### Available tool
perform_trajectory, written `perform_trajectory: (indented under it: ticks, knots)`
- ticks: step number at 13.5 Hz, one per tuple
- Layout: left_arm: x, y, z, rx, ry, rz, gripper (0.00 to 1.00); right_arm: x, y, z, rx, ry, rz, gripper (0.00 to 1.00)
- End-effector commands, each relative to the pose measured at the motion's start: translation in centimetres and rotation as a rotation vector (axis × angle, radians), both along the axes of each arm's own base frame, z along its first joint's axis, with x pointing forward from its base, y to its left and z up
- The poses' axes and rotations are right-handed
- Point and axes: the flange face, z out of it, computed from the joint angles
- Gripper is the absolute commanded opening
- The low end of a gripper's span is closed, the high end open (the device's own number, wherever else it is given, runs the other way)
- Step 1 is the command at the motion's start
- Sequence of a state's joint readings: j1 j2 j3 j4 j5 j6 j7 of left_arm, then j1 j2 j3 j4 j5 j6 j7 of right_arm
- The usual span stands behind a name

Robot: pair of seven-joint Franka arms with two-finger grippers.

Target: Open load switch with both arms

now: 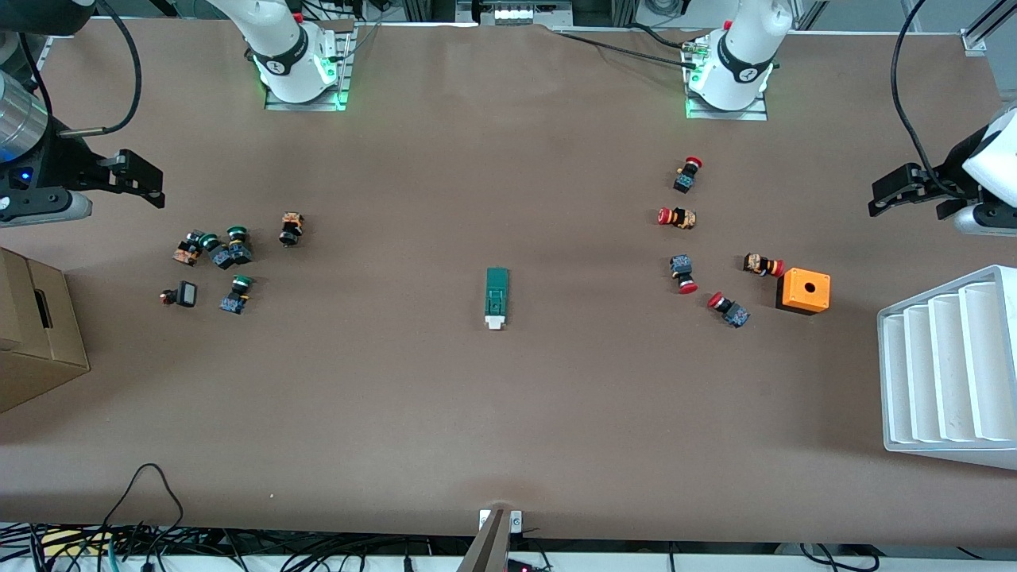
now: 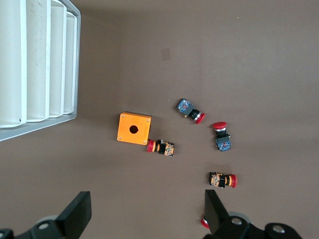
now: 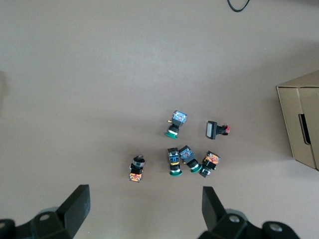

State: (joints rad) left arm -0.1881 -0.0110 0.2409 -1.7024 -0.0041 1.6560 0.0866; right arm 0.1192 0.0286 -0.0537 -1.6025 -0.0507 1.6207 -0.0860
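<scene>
The load switch [image 1: 496, 295] is a slim dark-green block with a white tab end. It lies flat near the middle of the table, tab toward the front camera, and neither wrist view shows it. My left gripper [image 1: 874, 199] [image 2: 148, 204] hangs open and holds nothing, over the left arm's end of the table beside the red-capped buttons. My right gripper [image 1: 159, 189] [image 3: 144, 196] also hangs open and holds nothing, over the right arm's end above the green-capped buttons. Both grippers are well away from the switch.
Several red-capped push buttons [image 1: 678, 217] and an orange box with a hole [image 1: 804, 291] lie toward the left arm's end, beside a white slotted tray [image 1: 945, 369]. Several green-capped buttons [image 1: 230, 253] and a cardboard box [image 1: 32, 334] are at the right arm's end.
</scene>
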Motion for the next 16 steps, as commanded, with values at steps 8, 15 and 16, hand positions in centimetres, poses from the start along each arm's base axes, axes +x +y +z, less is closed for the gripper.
perform_trajectory:
  ticks: [8, 15, 16]
  knots:
    - [-0.5, -0.2, 0.4, 0.001, -0.015, -0.016, 1.00, 0.0, 0.0, 0.5, -0.016, 0.004, 0.002, 0.99]
    - [0.5, -11.6, -0.7, -0.001, -0.052, 0.038, 1.00, 0.0, 0.1, 0.4, -0.015, 0.006, -0.005, 0.99]
    - [0.4, -14.1, -0.8, -0.012, -0.063, 0.052, 1.00, 0.0, 0.1, 0.5, -0.015, 0.005, -0.006, 0.99]
